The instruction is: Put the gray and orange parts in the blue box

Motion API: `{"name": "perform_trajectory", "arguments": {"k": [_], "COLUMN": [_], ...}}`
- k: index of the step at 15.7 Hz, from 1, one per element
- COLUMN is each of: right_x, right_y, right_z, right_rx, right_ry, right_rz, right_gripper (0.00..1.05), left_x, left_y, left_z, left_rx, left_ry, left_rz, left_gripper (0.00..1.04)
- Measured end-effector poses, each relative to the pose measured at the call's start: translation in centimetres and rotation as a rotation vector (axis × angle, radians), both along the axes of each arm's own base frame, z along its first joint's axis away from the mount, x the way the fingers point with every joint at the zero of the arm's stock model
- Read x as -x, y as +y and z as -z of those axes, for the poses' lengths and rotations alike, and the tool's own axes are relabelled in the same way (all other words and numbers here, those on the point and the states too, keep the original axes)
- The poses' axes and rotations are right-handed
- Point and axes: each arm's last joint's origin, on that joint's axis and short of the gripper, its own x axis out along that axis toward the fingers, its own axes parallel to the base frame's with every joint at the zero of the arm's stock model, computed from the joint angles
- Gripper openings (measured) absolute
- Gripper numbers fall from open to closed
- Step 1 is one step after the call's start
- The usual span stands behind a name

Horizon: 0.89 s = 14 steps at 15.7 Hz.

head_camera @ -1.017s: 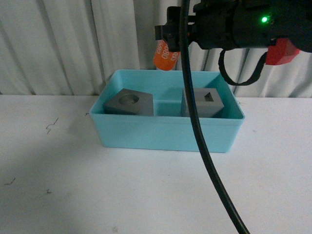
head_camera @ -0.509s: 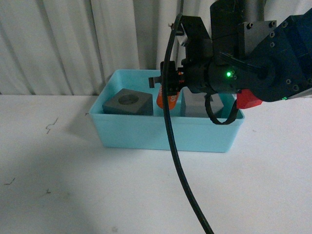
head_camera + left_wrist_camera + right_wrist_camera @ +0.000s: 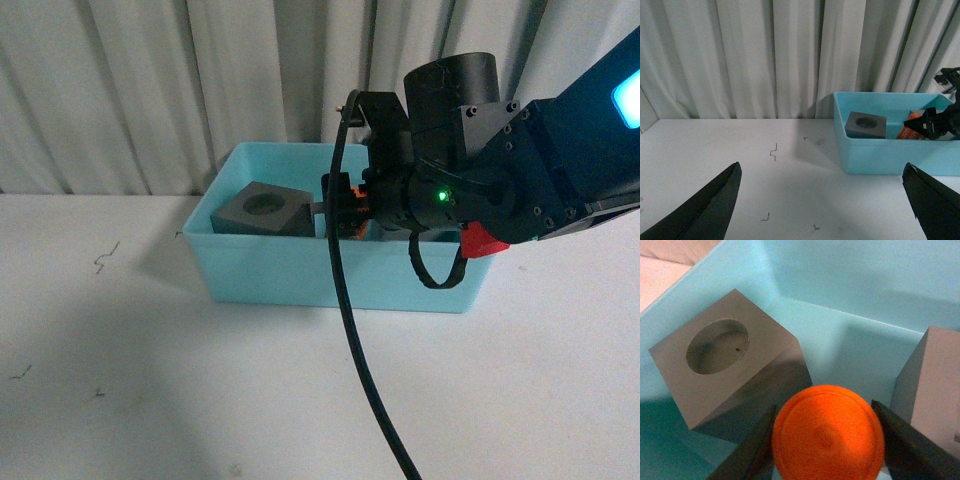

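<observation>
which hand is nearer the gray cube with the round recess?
Right. The right hand, gripping the orange cylinder, sits inside the light turquoise plastic bin beside that gray cube. The left hand hangs open outside the bin.

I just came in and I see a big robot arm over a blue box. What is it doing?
The robot's right hand is holding an orange cylinder down inside the blue box, in the gap between two gray cubes. The cube with the round hole already sits in the box, and so does the other cube. The left hand is open above the white table, holding nothing.
</observation>
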Motion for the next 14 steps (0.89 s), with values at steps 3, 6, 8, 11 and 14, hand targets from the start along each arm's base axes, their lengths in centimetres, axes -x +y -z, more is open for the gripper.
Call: {"name": "perform_trajectory", "arguments": {"k": [3,6,8,11,14], "right_x": [0.0,0.1,0.8,2.9,25.2], "right_y": [0.1,0.0,-0.3,-1.8,-18.2], "right_z": [0.3,0.0,-1.0,-5.2,-10.7], "right_rx": [-0.002,-0.017,-0.027,-0.051,-0.06], "right_ry": [0.008,-0.024,-0.057,-0.158,-0.119], "right_rz": [-0.003,-0.003,-0.001,0.014,0.464], "right_gripper": [0.79,1.0,0.97,0.98,0.98], "left_x": [0.0,0.0,0.0,0.0,0.0], "left_y": [0.0,0.0,0.0,0.0,0.0], "left_z": [0.0,0.0,0.0,0.0,0.0], "left_rx": [0.0,0.0,0.0,0.0,0.0], "left_ry": [0.0,0.0,0.0,0.0,0.0], "left_rz": [0.0,0.0,0.0,0.0,0.0], "left_gripper": [0.98,0.98,0.98,0.98,0.98]}}
